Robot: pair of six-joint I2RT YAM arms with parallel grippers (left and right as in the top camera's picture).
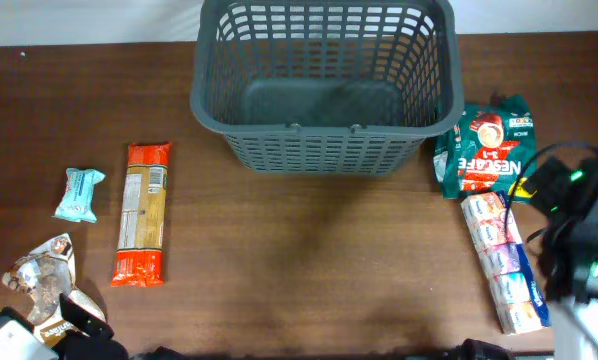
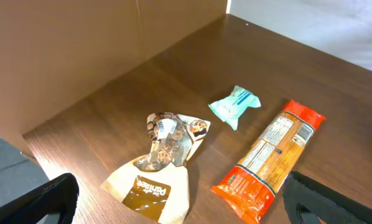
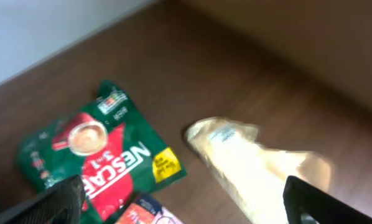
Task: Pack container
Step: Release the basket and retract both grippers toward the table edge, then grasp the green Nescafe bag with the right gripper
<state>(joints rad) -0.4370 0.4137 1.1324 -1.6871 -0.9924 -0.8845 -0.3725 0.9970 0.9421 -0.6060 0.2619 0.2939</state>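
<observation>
One each shows: basket [image 1: 324, 152], orange packet [image 1: 142, 213], blue wrapper [image 1: 79, 193], Nescafe pouch [image 1: 487, 148], sachet strip [image 1: 504, 262]; also two beige bags.

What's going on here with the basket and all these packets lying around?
Two robot arms are meant to pack the food packets into the grey basket, which is empty. Neither arm holds anything. The left gripper is open over a beige snack bag, with a light blue packet and an orange pasta pack lying nearby. The right gripper is open over a green Nescafe packet and a long white pack. All six packets lie on the table outside the basket.
</observation>
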